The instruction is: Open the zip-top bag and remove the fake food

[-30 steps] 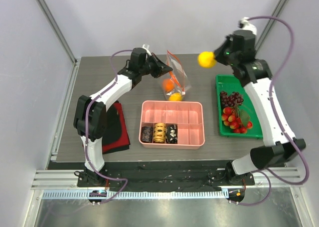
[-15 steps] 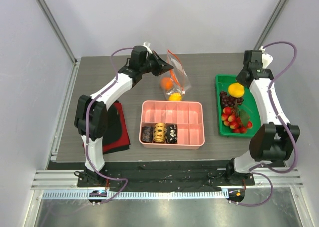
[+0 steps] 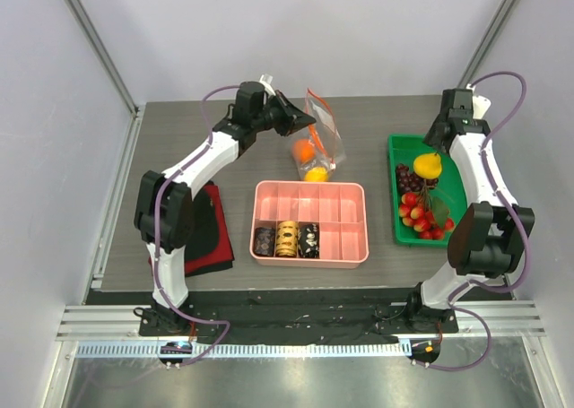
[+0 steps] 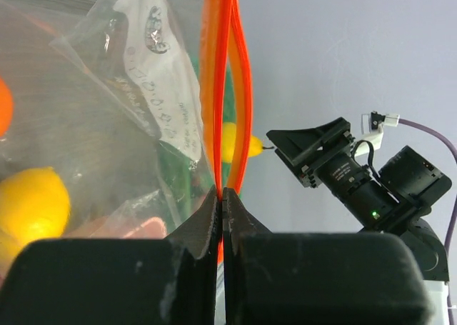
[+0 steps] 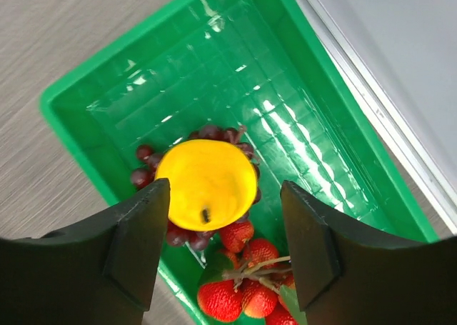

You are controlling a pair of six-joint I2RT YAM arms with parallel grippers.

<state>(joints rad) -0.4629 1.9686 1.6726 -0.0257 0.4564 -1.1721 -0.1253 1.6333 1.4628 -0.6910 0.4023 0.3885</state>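
My left gripper [image 3: 293, 117] [image 4: 222, 193] is shut on the red-orange zip strip of the clear zip-top bag [image 3: 321, 137] [image 4: 136, 89], holding it up off the table at the back. An orange piece [image 3: 303, 149] and a yellow piece [image 3: 316, 173] [image 4: 28, 203] of fake food lie inside the bag. Over the green tray [image 3: 465, 202] [image 5: 214, 68] my right gripper [image 3: 438, 144] [image 5: 223, 189] stands open. A yellow fruit [image 3: 428, 164] [image 5: 207, 183] is dropping just below its jaws toward the purple grapes [image 3: 411, 177] [image 5: 146, 153], free of both fingers. Red strawberries [image 3: 420, 215] [image 5: 239, 296] lie beside them.
A pink compartment tray [image 3: 309, 186] sits mid-table with three dark and gold patterned cylinders [image 3: 287, 239] in its front row. A red and black cloth [image 3: 213, 233] lies at the left. The table's right edge runs just past the green tray.
My right gripper carried the yellow fruit down from mid-air to the green tray and opened, letting it drop toward the grapes. The left gripper and bag barely moved.
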